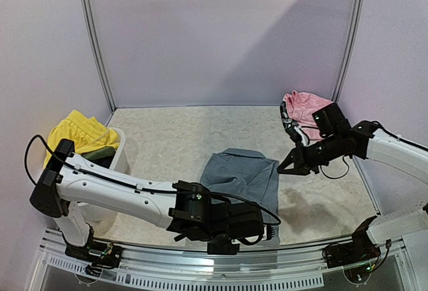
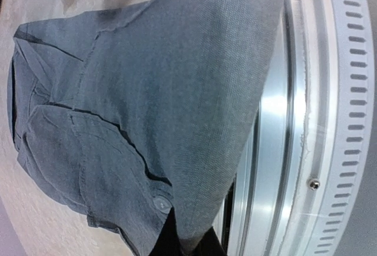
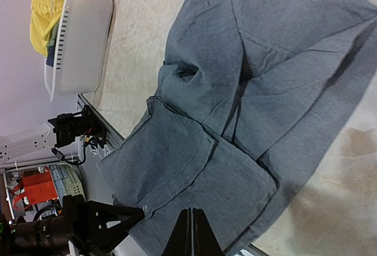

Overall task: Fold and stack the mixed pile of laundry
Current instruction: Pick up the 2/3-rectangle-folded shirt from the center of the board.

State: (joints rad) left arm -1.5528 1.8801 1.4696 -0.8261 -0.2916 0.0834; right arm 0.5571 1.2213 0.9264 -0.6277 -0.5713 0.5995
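The white tub [image 1: 120, 160] holds the yellow shorts [image 1: 77, 130] over an olive item [image 1: 100, 153] (mostly hidden). Right of the tub, the grey shirt [image 1: 244, 177] lies on the worktop [image 1: 174, 144], its near corner clenched by the left fingers [image 3: 118, 216]. Farther right, the right fingers [image 3: 182, 241] are pressed together, empty; the pink piece [image 1: 304, 107] lies farthest from the tub.

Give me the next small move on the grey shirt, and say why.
Probably raise the left gripper, shut on the near edge of the grey shirt, and carry that edge away onto the shirt's body. That edge hangs over the table's front edge, and the right gripper sits shut at the shirt's right edge.
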